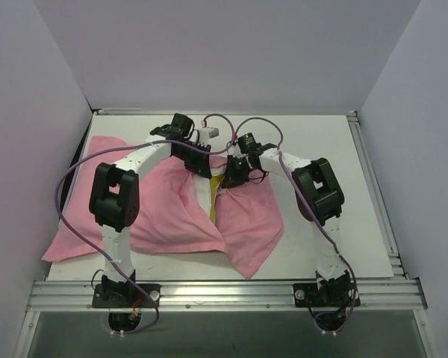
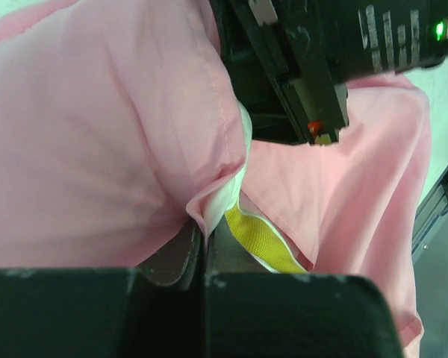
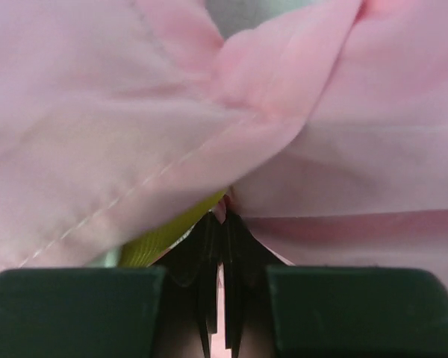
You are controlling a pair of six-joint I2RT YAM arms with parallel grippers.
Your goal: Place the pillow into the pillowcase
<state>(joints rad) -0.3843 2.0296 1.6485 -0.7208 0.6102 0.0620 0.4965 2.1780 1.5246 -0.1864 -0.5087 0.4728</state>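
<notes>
The pink pillowcase (image 1: 172, 216) lies wrinkled across the table's middle and left. The pillow (image 1: 207, 195) is almost wholly hidden inside it; only a white strip and its yellow trim (image 1: 212, 211) show at the opening. My left gripper (image 1: 203, 170) is shut on the pillowcase hem (image 2: 209, 212), with white pillow edge in the fold; the yellow trim (image 2: 261, 242) lies just right of its fingers (image 2: 183, 253). My right gripper (image 1: 231, 177) is shut on a fold of the pillowcase (image 3: 231, 201), with the yellow trim (image 3: 160, 237) to its left. Both grippers sit close together at the opening.
The white table (image 1: 321, 142) is bounded by grey walls on three sides and an aluminium rail (image 1: 224, 294) at the front. Purple cables (image 1: 67, 186) loop over both arms. The right arm's wrist (image 2: 321, 60) fills the top of the left wrist view.
</notes>
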